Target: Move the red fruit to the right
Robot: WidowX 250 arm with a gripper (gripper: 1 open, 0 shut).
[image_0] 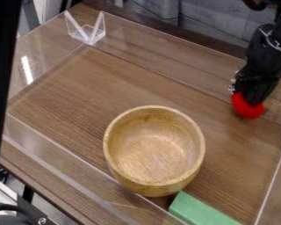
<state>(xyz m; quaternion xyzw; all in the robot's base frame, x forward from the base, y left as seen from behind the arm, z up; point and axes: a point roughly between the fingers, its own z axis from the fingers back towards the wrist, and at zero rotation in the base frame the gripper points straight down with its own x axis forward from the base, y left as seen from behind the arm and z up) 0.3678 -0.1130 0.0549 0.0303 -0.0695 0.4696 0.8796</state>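
Now, in the camera view, the end effector (241,90) was at the top of the fruit (249,107), over by the right side of the worktop (90,101). Its fingers were drawn in close, with hardly any gap, and they seemed to have the fruit by its top. The tips were too dark and small to see just how they gripped it. The fruit was up and to the right of the bowl (199,148), well apart from it, and farther still from the green block (202,213). The view did not show for sure if its bottom touched the wood.

The step in hand looked like setting the fruit down on the right. To do it well, the arm needed to go slow and keep the fruit over flat wood, away from the edge strip on the right. It was best to bring the fruit down softly until it sat on the wood, and not to press, as a hard push could squash it or make it pop out. Then the fingers had to open just a bit and the arm go straight up. A round toy like that could roll if a finger bumped it, so a small wait before letting go was wise.
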